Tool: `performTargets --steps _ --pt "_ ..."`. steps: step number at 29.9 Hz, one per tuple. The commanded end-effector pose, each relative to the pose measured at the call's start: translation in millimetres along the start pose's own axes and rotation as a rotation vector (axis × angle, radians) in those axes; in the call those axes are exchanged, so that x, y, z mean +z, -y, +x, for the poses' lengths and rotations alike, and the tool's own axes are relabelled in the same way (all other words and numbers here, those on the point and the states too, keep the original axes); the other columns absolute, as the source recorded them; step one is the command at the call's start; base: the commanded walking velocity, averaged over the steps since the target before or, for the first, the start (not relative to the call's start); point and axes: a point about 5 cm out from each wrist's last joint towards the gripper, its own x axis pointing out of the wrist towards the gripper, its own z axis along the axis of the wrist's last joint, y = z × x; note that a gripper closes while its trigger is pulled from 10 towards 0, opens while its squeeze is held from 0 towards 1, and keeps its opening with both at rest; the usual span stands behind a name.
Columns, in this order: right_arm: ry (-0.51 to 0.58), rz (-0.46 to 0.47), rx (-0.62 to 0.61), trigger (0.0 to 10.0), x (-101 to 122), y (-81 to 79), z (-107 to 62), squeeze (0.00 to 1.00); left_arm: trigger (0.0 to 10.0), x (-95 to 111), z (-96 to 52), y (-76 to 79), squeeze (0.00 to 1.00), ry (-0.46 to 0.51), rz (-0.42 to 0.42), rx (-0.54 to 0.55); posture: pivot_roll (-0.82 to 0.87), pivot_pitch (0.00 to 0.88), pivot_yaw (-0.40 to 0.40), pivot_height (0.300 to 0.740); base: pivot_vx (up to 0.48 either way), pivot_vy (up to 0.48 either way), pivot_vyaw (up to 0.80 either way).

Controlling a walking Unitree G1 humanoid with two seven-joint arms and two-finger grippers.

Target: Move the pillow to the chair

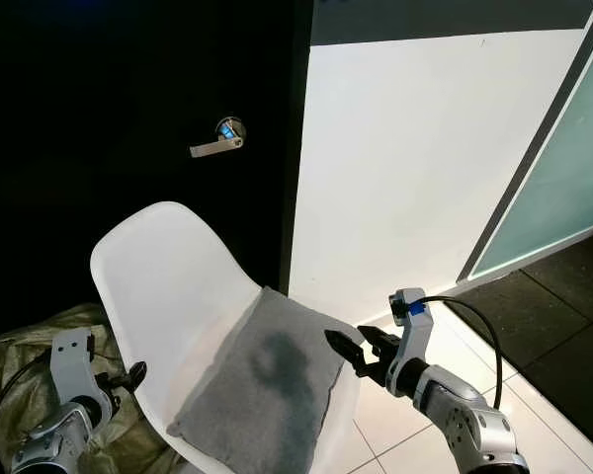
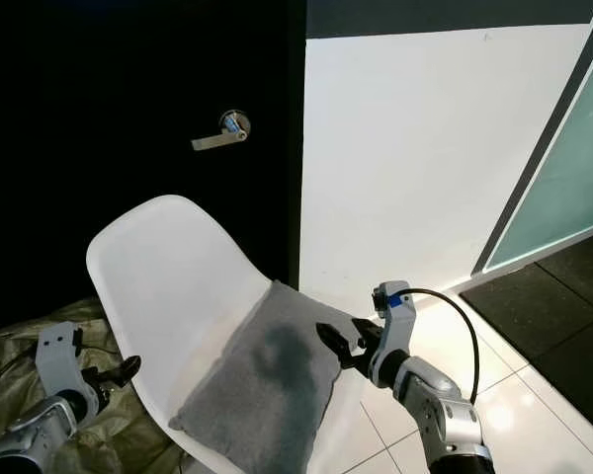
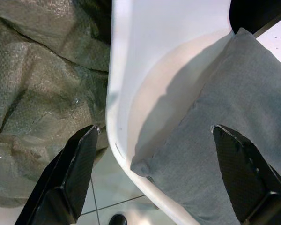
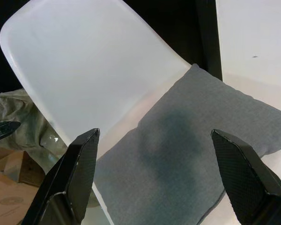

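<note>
**Pillow on the seat, both tools apart from it**

You have the grey pillow lying on the white chair, its long axis running from the seat's front edge back toward the wall. Your right tool hovers just beside its right corner, fingers spread and holding nothing. Your left tool sits off the chair's left rim, also spread, above the green sack. Judged from this, placement looks done.

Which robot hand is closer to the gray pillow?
Right. The right gripper hovers open by the pillow and its right edge; the left gripper is open beyond the chair, apart.
</note>
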Motion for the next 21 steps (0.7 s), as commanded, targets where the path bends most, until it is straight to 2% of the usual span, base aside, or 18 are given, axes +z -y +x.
performTargets --steps 1,2,7,10,13,15,21 --pt "0.006 -0.011 -0.002 10.0 1.9 -1.2 -1.1 0.00 10.0 3.1 0.4 -2.2 0.00 0.002 0.009 0.001 -0.14 0.000 -0.071 0.737 0.000 0.000 0.00" --pt "0.006 -0.010 -0.001 10.0 1.5 -1.2 -1.3 0.00 10.0 0.3 0.0 -4.9 0.00 -0.020 -0.016 0.004 -0.14 0.000 -0.072 0.737 0.000 0.000 0.00" --pt "0.005 -0.011 -0.001 10.0 1.3 -1.0 -1.8 0.00 10.0 2.6 -0.7 -7.3 0.00 -0.007 -0.008 0.013 -0.14 0.000 -0.070 0.737 0.000 0.000 0.00" --pt "0.005 -0.011 -0.004 10.0 1.1 -0.4 -2.6 0.00 10.0 7.5 -4.6 -18.0 0.00 0.020 -0.027 0.062 -0.15 0.000 -0.071 0.737 0.000 0.000 0.00" --pt "0.005 -0.011 -0.003 10.0 1.1 -0.4 -2.7 0.00 10.0 7.7 -5.7 -20.9 0.00 0.021 -0.032 0.074 -0.15 0.000 -0.071 0.737 0.000 0.000 0.00" --pt "0.003 -0.013 -0.002 10.0 1.4 0.1 -2.8 0.00 10.0 6.6 -9.5 -30.7 0.00 0.010 -0.071 0.100 -0.15 0.000 -0.074 0.737 0.000 0.000 0.00" --pt "0.005 -0.013 -0.002 10.0 1.8 0.5 -3.0 0.00 10.0 10.4 -8.6 -29.2 0.00 0.019 -0.042 0.083 -0.15 0.000 -0.073 0.737 0.000 0.000 0.00"
